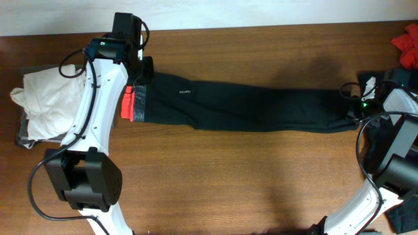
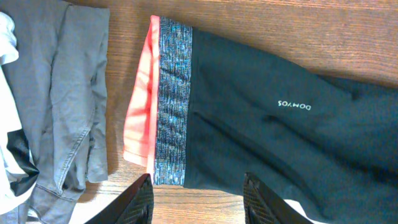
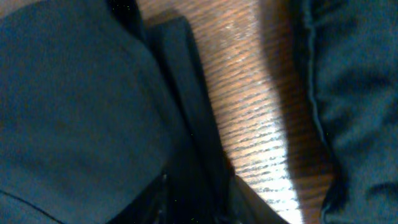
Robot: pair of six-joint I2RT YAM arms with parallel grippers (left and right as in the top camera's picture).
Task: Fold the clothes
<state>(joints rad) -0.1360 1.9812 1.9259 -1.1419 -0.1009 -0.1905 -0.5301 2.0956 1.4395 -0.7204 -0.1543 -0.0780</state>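
At my remote station, the table (image 1: 261, 176) runs past the overhead frame on every side but the far one. The black trousers (image 1: 261, 108) lie stretched lengthwise across the table's middle, legs together. Their top points to the table's left end and their cuffs to its right end. From above, the left arm (image 1: 98, 98) crosses that top and hides part of it, and the cuffs vanish under the right arm. A white garment (image 1: 46, 98) sits heaped at the table's left end, and the left wrist camera shows a grey garment (image 2: 68, 93) only in part.

The left gripper (image 2: 198, 186) hangs over the trousers at the waistband (image 2: 171, 106), fingers spread with nothing pinched between them. The right gripper (image 3: 199, 199) is low over dark trouser folds at the table's right end. That view is so dim and blurred that I cannot tell whether it grips. A second dark cloth (image 3: 354, 93) there is cut off.

The fabric is soft and matte. The waistband is mottled grey with a red-orange edge (image 2: 140, 106), and small pale lettering (image 2: 293, 106) reads upside down.
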